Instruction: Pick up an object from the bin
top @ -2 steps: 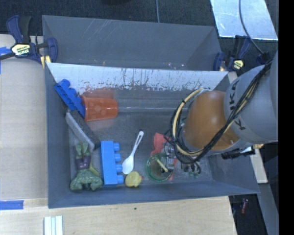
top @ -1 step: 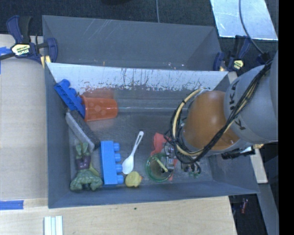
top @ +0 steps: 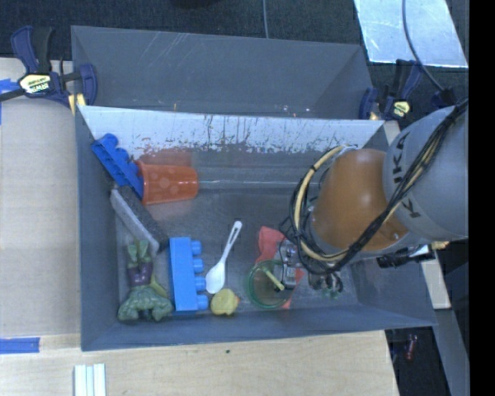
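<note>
By the grey metal bin's (top: 190, 330) near wall, the gripper (top: 285, 272) is down at a round green plastic cup (top: 264, 291), its grip impossible to tell, nothing lifted yet.

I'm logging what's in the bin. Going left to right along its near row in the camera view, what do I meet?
Green figure → blue brick → yellow ball → green cup. The white spoon is left out, since it overlaps the ball's place in the order.

Grey arm (top: 436, 167), orange wrist cover (top: 353, 198), black cables (top: 302, 221)
</note>
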